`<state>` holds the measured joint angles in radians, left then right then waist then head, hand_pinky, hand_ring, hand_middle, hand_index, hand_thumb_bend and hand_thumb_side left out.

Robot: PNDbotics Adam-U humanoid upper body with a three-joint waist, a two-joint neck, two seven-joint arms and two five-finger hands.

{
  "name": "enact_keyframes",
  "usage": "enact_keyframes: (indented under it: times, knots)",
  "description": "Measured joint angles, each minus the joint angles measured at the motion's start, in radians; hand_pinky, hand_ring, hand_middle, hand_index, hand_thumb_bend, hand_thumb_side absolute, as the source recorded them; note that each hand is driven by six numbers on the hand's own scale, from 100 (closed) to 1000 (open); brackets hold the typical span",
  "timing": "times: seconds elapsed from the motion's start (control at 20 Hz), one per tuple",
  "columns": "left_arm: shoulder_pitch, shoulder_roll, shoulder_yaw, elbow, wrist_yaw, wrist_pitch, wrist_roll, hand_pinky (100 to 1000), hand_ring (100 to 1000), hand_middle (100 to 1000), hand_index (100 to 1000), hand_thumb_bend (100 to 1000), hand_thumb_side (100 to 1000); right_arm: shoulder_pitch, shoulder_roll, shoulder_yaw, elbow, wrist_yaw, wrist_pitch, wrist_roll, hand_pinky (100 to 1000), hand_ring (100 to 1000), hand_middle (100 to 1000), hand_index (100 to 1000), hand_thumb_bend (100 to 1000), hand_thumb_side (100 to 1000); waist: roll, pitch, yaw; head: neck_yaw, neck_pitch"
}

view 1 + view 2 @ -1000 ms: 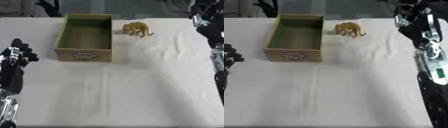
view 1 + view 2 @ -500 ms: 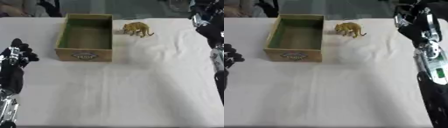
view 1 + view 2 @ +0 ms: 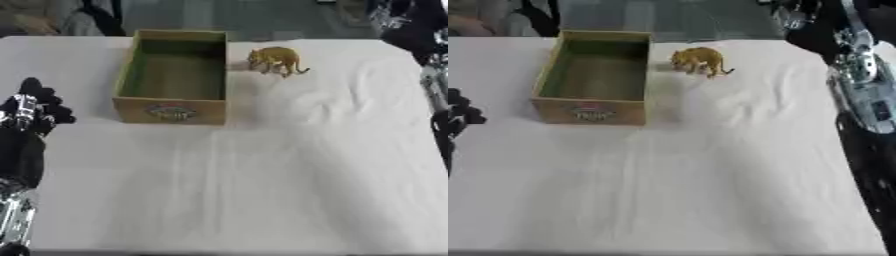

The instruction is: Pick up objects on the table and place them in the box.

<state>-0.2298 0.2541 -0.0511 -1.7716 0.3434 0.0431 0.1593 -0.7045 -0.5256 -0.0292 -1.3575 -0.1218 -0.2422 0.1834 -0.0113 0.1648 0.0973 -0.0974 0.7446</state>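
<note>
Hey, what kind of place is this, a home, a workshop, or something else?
Probably a robot test or lab setup rather than a home: a table under a plain white cloth holds only an open cardboard box and a small tan toy animal, with the robot's black left hand at its edge.

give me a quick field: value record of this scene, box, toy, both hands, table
box: open cardboard box, far left of centre on the table, inside looks empty
toy: small yellow-brown animal figure, standing on the cloth just right of the box's far end, apart from it
left hand: left hand at the left edge, near the box's front corner, holding nothing
right hand: right hand at the upper right corner, away from the toy; fingers unclear
table: white cloth, bare in the near half
</note>
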Motion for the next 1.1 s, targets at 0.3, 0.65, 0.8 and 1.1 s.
enact_keyframes:
  times: [0.3,0.65,0.8,1.1]
  knots:
    - [0.009,0.000,-0.006,0.000,0.000,0.004,-0.005,545,514,498,599,264,521,-0.158,-0.017,0.034,0.222,0.176,-0.080,0.163,675,839,815,877,294,100,0.000,-0.018,0.017,-0.011,0.008]
    - [0.010,0.000,-0.014,0.001,0.000,0.006,-0.015,545,513,498,599,263,519,-0.304,0.031,0.047,0.439,0.436,-0.158,0.247,709,873,845,890,370,134,0.000,-0.024,0.040,-0.025,0.011]
    - [0.010,0.000,-0.018,0.001,0.000,0.008,-0.017,545,513,497,598,263,517,-0.340,0.057,0.042,0.515,0.555,-0.179,0.243,737,895,861,896,417,189,0.000,-0.024,0.055,-0.030,0.011]
    - [0.000,0.000,-0.025,0.000,0.001,0.010,-0.026,545,513,497,598,262,516,-0.382,0.094,0.017,0.642,0.797,-0.189,0.168,815,913,867,897,442,261,-0.003,-0.013,0.096,-0.046,0.010]
